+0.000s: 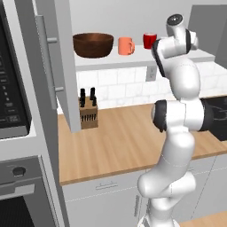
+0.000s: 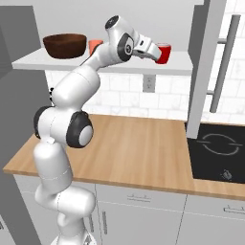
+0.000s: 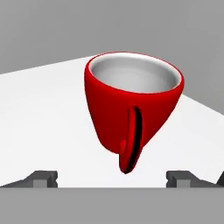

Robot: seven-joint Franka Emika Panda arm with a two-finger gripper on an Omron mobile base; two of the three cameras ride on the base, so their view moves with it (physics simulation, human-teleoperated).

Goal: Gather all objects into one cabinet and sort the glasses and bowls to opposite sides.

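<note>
The gripper [image 3: 112, 177] is standing wide open, its two dark fingertips [image 3: 43, 178] spread far apart at the bottom of the hand view and gripping nothing. Between and just beyond them a red cup [image 3: 131, 105] is sitting upright on the pale shelf [image 3: 43, 122], its handle facing the hand. The cup is glossy red outside, pale grey inside, with a thin red loop handle; no writing or label is showing on it.

In the right base view the gripper [image 2: 154, 51] is reaching at shelf height toward the red cup [image 2: 164, 53], just beside it; whether it is touching cannot be told. The cup is standing on the right part of the shelf [image 2: 119, 64], with bare shelf to its right before the open door [image 2: 203, 67] and its long bar handle [image 2: 225, 62].

Further left on the shelf an orange mug [image 1: 126, 45] is standing, and left of that the wide dark brown bowl [image 1: 93, 44], near the other open door [image 1: 66, 62]. All three are standing apart from one another.

Below, a knife block [image 1: 88, 113] is sitting on the wooden counter [image 1: 124, 142] against the tiled wall, and a black cooktop [image 2: 217, 155] is lying at the counter's right end.
</note>
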